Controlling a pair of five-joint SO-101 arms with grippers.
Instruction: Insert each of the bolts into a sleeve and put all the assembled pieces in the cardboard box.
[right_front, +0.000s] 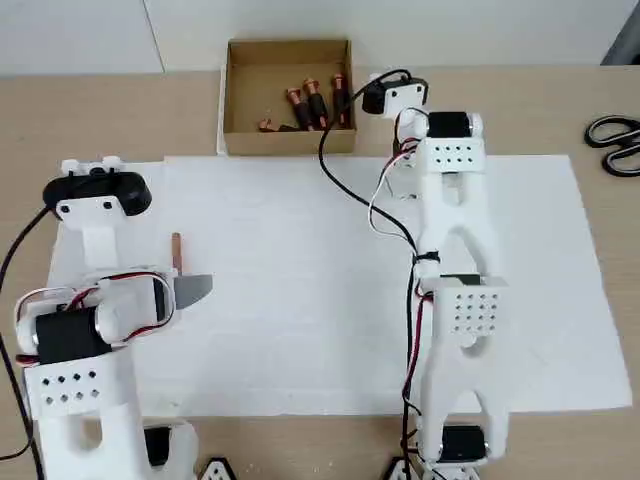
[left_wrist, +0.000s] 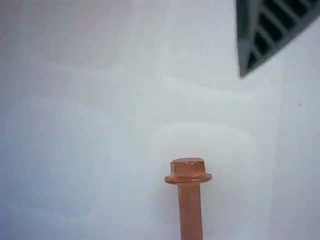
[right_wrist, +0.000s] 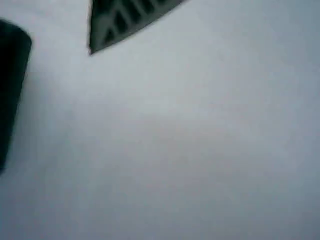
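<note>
A copper bolt (right_front: 176, 252) shows over the white sheet (right_front: 330, 300), right beside my folded left arm (right_front: 90, 320). In the left wrist view the bolt (left_wrist: 188, 200) has its flanged hex head toward the middle, and its shaft runs off the edge. A grey part of my left gripper (right_front: 196, 288) sticks out from under the arm close to the bolt, and I cannot tell whether it holds it. The cardboard box (right_front: 240, 95) at the back holds several bolts in black sleeves (right_front: 312, 105). My right arm (right_front: 450, 180) stretches toward the box's right side.
Black-handled scissors (right_front: 615, 142) lie on the wooden table at the far right. A black cable (right_front: 345, 175) loops over the sheet near the right arm. A dark object (right_wrist: 12, 90) sits at the edge of the right wrist view, over the pale surface (right_wrist: 200, 150).
</note>
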